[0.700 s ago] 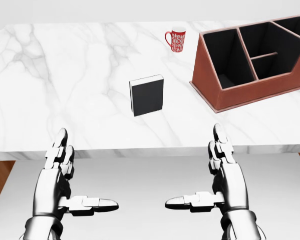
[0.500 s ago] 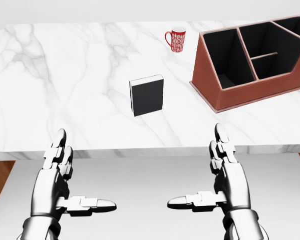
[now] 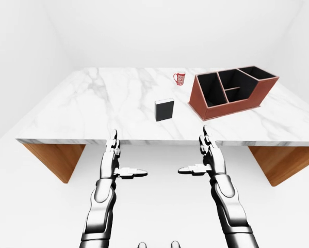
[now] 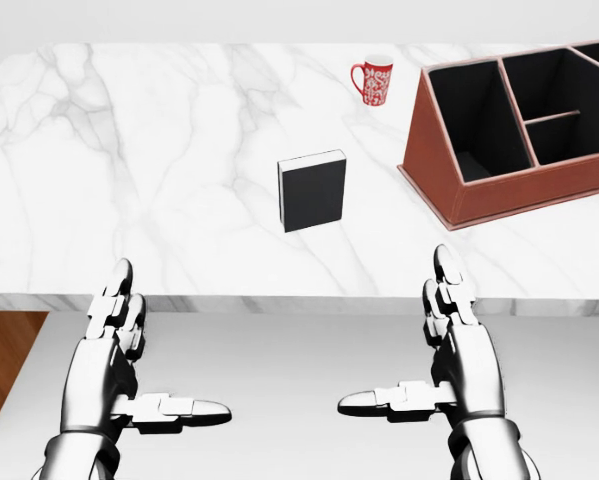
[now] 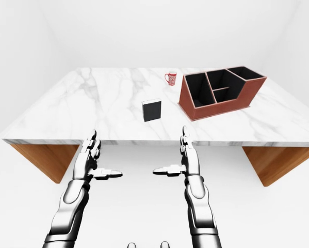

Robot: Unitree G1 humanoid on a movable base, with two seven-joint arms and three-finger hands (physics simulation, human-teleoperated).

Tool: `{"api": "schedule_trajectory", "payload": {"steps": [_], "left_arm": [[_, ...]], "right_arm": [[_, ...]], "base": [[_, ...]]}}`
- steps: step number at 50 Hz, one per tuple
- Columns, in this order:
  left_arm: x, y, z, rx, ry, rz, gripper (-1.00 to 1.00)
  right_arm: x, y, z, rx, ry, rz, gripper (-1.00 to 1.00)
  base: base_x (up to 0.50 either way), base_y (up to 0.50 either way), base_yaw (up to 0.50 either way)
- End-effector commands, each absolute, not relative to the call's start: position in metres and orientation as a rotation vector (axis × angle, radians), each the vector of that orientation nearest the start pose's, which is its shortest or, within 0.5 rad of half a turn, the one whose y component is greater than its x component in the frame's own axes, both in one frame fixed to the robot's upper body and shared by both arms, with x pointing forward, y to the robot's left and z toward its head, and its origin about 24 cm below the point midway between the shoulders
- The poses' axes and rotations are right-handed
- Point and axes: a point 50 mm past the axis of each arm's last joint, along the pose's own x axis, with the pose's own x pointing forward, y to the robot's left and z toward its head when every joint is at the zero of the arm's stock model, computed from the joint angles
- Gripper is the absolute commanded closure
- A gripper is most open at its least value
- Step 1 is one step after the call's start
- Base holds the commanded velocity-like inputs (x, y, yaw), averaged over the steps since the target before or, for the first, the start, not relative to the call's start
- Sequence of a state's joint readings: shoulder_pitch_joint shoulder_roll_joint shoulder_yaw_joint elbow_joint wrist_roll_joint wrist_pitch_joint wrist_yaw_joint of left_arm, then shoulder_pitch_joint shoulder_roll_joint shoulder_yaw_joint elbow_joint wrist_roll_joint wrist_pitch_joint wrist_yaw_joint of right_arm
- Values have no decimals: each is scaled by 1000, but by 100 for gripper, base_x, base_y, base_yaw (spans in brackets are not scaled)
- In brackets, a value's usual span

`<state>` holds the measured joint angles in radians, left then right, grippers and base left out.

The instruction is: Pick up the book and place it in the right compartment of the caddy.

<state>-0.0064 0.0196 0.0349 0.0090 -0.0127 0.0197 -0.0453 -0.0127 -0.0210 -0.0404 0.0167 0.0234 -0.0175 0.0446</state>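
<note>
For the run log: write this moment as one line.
phase: approach | book: on table, untouched | caddy: empty | left hand: open | right hand: open, short of table

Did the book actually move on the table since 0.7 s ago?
No. The book keeps its place relative to the mug and caddy; the camera moved.
</note>
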Motion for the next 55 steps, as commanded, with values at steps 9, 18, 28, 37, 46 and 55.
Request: {"api": "schedule_trajectory", "payload": {"steps": [9,18,28,37,46,55], "left_arm": [[255,159,38,8,25,-13,-100],[255,159,39,8,25,-12,-100],[255,159,39,9,25,-12,-100],[255,158,39,9,26,-12,-100],[254,158,40,9,26,-12,-100],[254,158,40,9,26,-12,-100]], "right_arm": [[256,-160,43,-7,-17,5,-100],[256,-160,42,-9,-17,4,-100],[256,-159,43,-8,-14,9,-100],[256,-159,41,-15,-9,13,-100],[257,-158,38,-18,3,18,-100],[257,-158,37,-21,10,19,-100]], "base": [[0,0,25],[0,0,25],[0,0,25],[0,0,3],[0,0,0],[2,-10,0]]}}
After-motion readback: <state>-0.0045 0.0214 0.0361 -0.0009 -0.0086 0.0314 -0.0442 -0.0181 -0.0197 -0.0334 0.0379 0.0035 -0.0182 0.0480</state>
